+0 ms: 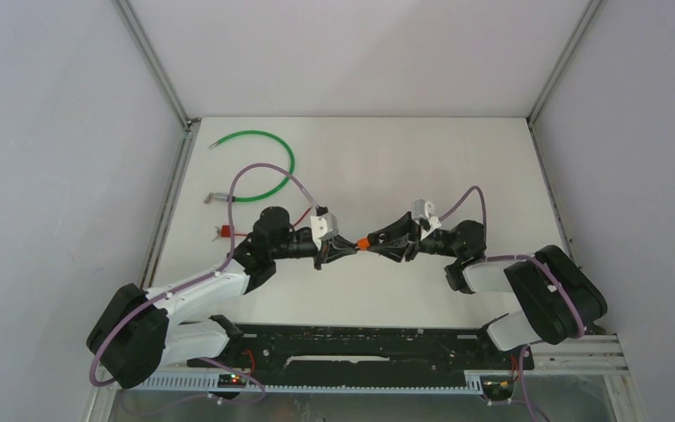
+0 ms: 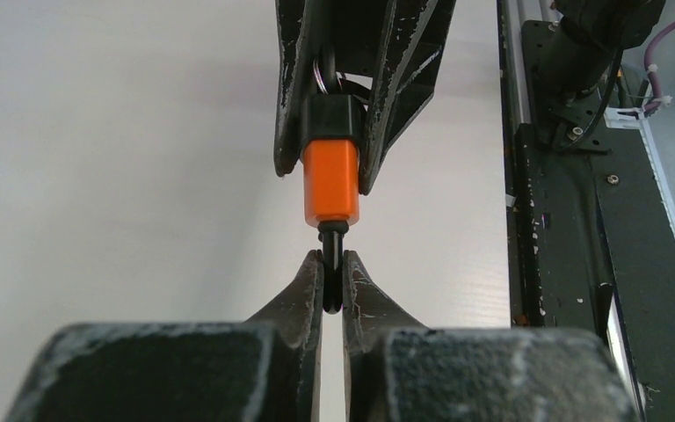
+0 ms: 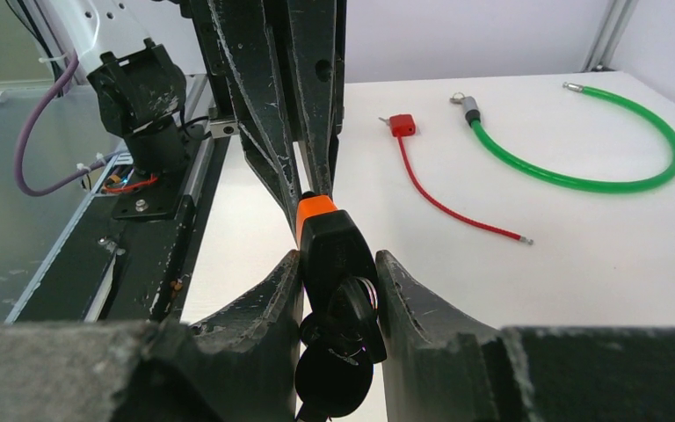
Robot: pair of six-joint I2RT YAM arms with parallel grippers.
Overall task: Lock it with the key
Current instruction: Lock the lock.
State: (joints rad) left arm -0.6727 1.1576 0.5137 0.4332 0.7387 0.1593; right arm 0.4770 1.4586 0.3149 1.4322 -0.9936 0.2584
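Note:
Both grippers meet above the middle of the table. My right gripper [image 1: 378, 242] [image 3: 338, 264] is shut on the lock [image 1: 363, 243] [image 3: 330, 233], a small body with a black half and an orange end. Its orange end [image 2: 330, 176] points at my left gripper [image 1: 349, 249] [image 2: 333, 277]. A thin black key [image 2: 333, 264], seen edge-on, sticks out of that end, and the left gripper is shut on it. Spare black keys [image 3: 341, 356] on a ring hang between the right fingers behind the lock.
A green cable lock [image 1: 292, 163] [image 3: 580, 180] lies looped at the back left of the table. A red cable lock [image 1: 224, 232] [image 3: 402, 124] lies near the left edge. The black base rail [image 1: 360, 343] runs along the near edge, and walls close in both sides.

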